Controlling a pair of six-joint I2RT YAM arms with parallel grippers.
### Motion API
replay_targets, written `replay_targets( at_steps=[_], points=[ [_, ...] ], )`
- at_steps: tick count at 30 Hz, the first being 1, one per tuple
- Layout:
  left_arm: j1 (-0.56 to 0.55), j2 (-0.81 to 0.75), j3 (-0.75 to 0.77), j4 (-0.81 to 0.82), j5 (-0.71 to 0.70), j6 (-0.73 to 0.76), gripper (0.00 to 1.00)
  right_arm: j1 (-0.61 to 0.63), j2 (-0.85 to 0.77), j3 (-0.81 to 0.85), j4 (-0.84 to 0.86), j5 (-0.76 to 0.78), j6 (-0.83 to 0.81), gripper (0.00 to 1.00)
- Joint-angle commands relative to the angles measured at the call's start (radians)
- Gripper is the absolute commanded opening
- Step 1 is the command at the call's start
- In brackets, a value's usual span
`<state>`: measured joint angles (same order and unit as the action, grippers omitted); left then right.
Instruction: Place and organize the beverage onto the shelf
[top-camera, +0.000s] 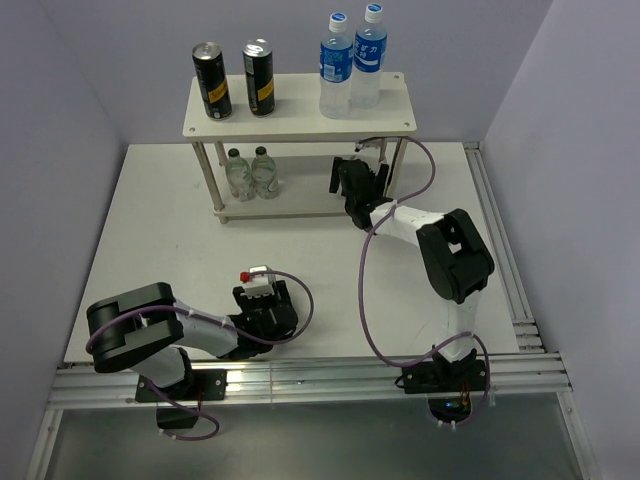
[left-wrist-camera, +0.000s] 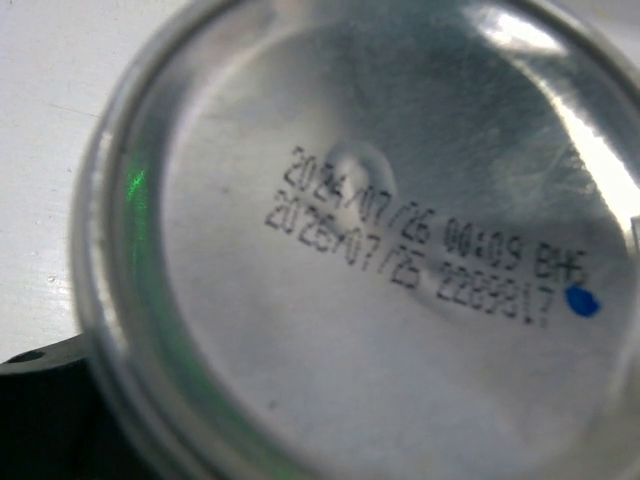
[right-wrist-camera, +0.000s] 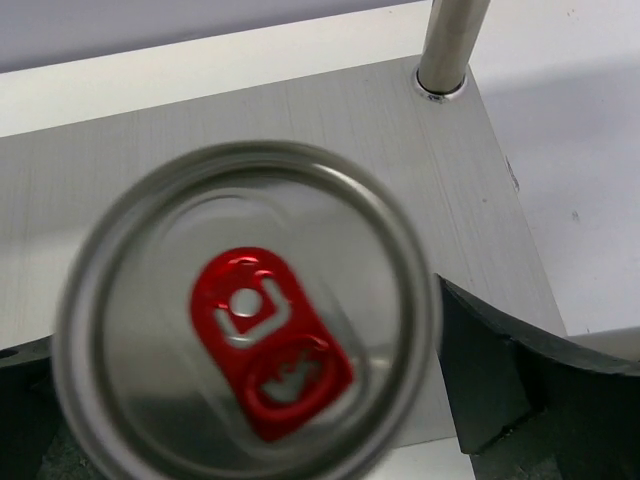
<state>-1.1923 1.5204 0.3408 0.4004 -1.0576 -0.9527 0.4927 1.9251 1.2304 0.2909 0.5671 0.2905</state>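
Red-tabbed silver can (right-wrist-camera: 250, 300), apparently within the pincer (right-wrist-camera: 260, 395), over the shelf board (right-wrist-camera: 400, 130)

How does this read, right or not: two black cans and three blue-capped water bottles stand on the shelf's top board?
Wrong count: the top external view shows two water bottles, not three, standing with two black cans on the shelf's top board.

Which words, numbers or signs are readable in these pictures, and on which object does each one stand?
"2024/07/26 00:09 BH5": bottom of the silver can, slightly blurred.
"2026/07/25 2289817": same bottom, line below.
Water bottles, blue labels: too small to read.
Black cans, yellow marks: too small to read.
Red-tabbed can: embossed symbol only, no words.
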Motion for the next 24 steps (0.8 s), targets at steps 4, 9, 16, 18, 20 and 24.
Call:
replay_targets(
  at_steps=[4,9,16,18,20,24],
  points=[
    [0.003,0.014,0.033,-0.046,-0.024,-0.02,0.92,-0.006,-0.061,-0.046,0.037,0.004,0.025,1.0],
    [0.003,0.006,0.047,-0.094,-0.045,-0.015,0.97,0.006,-0.146,-0.149,0.045,0.004,0.084,1.0],
    [0.026,-0.054,0.03,-0.012,-0.042,0.12,0.97,0.075,-0.358,-0.373,0.048,0.028,0.157,1.0],
    [0.04,-0.062,0.029,0.008,-0.036,0.146,0.97,0.127,-0.421,-0.429,0.05,0.046,0.156,1.0],
    [0.059,-0.066,0.029,0.04,-0.03,0.173,0.97,0.165,-0.46,-0.46,0.031,0.06,0.162,1.0],
    [0.091,-0.045,0.024,0.124,-0.002,0.233,0.93,0.269,-0.621,-0.549,-0.038,0.063,0.237,1.0]
  ],
)
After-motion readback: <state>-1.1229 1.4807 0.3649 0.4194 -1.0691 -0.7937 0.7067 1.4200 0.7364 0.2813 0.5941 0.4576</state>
